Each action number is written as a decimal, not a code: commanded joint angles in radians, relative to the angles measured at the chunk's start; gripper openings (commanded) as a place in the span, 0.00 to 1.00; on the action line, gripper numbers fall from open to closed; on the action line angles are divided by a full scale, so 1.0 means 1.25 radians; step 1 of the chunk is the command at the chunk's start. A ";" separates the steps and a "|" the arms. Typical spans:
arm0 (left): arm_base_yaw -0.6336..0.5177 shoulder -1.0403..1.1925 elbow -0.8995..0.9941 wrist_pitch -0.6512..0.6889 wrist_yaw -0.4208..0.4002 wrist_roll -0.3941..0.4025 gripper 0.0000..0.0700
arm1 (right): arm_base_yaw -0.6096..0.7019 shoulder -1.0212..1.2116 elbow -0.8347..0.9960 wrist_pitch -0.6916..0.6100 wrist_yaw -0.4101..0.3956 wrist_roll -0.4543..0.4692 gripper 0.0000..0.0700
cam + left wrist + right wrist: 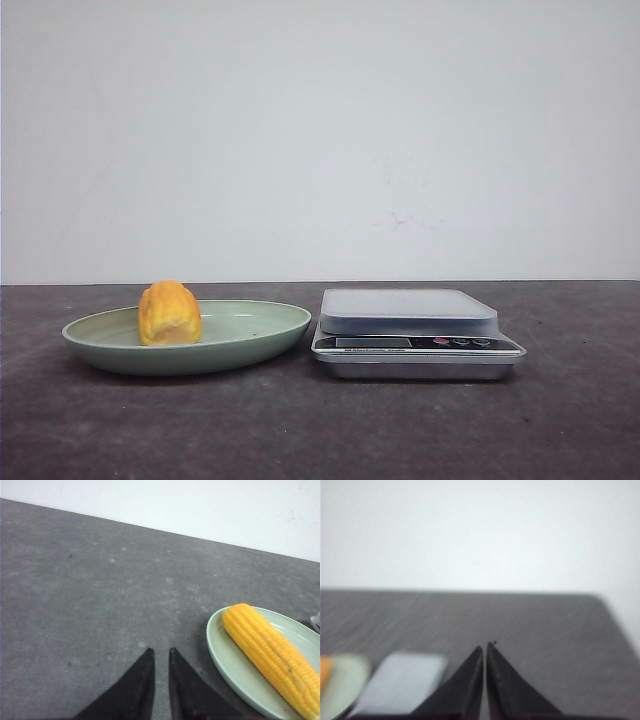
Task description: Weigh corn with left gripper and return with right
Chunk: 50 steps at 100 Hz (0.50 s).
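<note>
The corn [169,313] lies in a pale green plate [250,335] on the left of the table, with its rounded end toward the front view. The left wrist view shows the corn [272,655] as a long yellow-orange cob lying across the plate [220,652]. My left gripper [160,651] hovers over bare table beside the plate, apart from the corn. Its fingers stand close together with only a narrow slit between them and hold nothing. My right gripper [485,646] is shut and empty, off to the side of the scale [400,680]. Neither gripper appears in the front view.
A silver digital kitchen scale [410,310] with a flat grey platform stands just right of the plate. The dark grey table runs back to a white wall. In the blurred right wrist view, the table's far corner [600,597] shows.
</note>
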 commanded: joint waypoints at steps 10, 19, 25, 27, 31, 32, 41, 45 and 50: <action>0.001 -0.001 -0.014 -0.004 0.001 0.008 0.01 | -0.107 -0.031 -0.159 0.223 -0.016 -0.052 0.01; 0.001 -0.001 -0.014 -0.004 0.001 0.008 0.01 | -0.137 -0.059 -0.259 0.310 -0.046 -0.047 0.01; 0.001 -0.001 -0.014 -0.004 0.001 0.008 0.01 | -0.141 -0.075 -0.323 0.354 -0.046 -0.048 0.01; 0.001 -0.001 -0.014 -0.004 0.001 0.008 0.01 | -0.141 -0.079 -0.343 0.367 -0.046 -0.049 0.01; 0.001 -0.001 -0.014 -0.004 0.001 0.008 0.01 | -0.141 -0.088 -0.384 0.389 -0.046 -0.050 0.01; 0.001 -0.001 -0.014 -0.004 0.001 0.008 0.01 | -0.141 -0.090 -0.394 0.394 -0.046 -0.050 0.01; 0.001 -0.001 -0.014 -0.004 0.001 0.008 0.01 | -0.141 -0.110 -0.480 0.426 -0.047 -0.050 0.01; 0.001 -0.001 -0.014 -0.004 0.001 0.008 0.01 | -0.141 -0.120 -0.513 0.428 -0.047 -0.050 0.01; 0.001 -0.001 -0.014 -0.004 0.001 0.008 0.01 | -0.141 -0.135 -0.552 0.428 -0.047 -0.049 0.01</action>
